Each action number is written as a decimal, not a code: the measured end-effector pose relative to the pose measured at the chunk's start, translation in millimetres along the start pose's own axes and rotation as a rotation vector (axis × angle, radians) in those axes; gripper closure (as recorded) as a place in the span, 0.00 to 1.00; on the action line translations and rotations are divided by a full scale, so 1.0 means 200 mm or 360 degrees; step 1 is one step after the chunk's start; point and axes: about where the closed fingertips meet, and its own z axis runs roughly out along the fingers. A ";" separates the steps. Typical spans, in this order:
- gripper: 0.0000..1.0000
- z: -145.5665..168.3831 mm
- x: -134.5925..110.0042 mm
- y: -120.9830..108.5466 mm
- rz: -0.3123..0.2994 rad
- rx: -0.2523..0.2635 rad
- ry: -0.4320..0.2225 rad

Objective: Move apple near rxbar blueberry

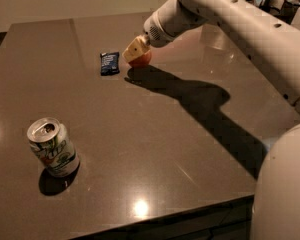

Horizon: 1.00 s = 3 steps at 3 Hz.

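The red-orange apple [141,59] sits low over the dark table, held in my gripper [136,52], whose pale fingers close around its top and left side. Only the apple's lower right part shows. The rxbar blueberry [109,63], a flat dark blue wrapped bar, lies on the table just left of the apple, a small gap apart. My white arm reaches in from the upper right.
A green-and-white soda can [53,147] stands upright at the front left of the table [155,149]. The arm's dark shadow runs from the apple toward the right. The table's front edge is at the bottom; a white part of my arm is at the lower right.
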 end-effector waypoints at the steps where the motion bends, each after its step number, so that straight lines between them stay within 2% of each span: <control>1: 0.81 0.09 -0.03 0.04 -0.0042 -0.0031 0.0034; 2: 0.58 0.16 -0.02 0.06 -0.0057 -0.0050 0.0077; 3: 0.28 0.21 0.01 0.07 -0.0073 -0.0078 0.0112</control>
